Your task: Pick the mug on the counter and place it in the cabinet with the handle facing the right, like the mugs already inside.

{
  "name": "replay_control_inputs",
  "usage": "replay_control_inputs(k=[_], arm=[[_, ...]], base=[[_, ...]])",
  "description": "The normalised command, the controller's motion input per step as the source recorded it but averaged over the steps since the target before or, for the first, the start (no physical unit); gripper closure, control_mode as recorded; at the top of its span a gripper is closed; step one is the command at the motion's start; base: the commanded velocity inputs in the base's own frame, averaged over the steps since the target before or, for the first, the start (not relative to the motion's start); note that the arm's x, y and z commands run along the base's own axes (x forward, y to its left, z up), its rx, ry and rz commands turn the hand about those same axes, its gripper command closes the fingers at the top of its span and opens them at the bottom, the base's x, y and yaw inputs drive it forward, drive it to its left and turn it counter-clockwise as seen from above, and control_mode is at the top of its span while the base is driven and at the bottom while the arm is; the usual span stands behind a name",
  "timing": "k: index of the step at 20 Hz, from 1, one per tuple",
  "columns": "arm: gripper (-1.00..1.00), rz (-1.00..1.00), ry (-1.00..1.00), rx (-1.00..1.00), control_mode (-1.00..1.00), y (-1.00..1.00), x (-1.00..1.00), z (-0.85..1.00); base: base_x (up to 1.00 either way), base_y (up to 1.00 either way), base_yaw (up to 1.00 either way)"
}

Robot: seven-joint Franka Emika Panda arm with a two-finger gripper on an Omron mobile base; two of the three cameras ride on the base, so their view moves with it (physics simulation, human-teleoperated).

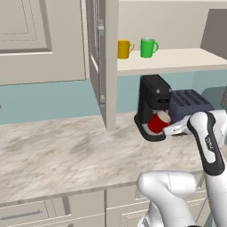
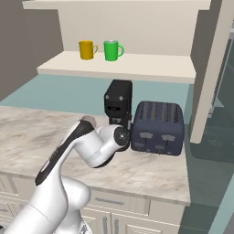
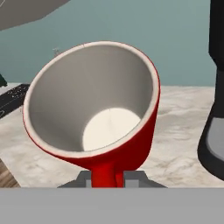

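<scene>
The red mug hangs tilted just above the counter, in front of the coffee machine. My gripper is shut on it from the right. In the hand view the mug shows its pale inside, mouth towards the camera. Its red handle sits at the bottom, pinched in my gripper. The cabinet stands open above, with the yellow mug and the green mug on its shelf, handles to the right. Both mugs, yellow and green, also show from the right base view.
A black coffee machine and a dark toaster stand under the shelf, close behind the mug. The cabinet door hangs open to the left of the shelf. The shelf is bare to the right of the green mug.
</scene>
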Motion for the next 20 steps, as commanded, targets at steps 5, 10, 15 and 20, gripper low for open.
replay_control_inputs(k=[5, 10, 15, 20], arm=[[1.00, 0.04, 0.15, 0.04, -1.00, 0.02, 0.03, 0.41], [1.00, 0.03, 0.13, 0.00, -1.00, 0.06, 0.00, 0.39], [1.00, 0.02, 0.07, 0.00, -1.00, 0.09, -0.01, 0.28], [1.00, 0.02, 0.00, 0.00, -1.00, 0.00, -0.07, 0.07]], base=[[0.00, 0.00, 0.00], [0.00, 0.00, 0.00], [0.00, 0.00, 0.00], [0.00, 0.00, 0.00]])
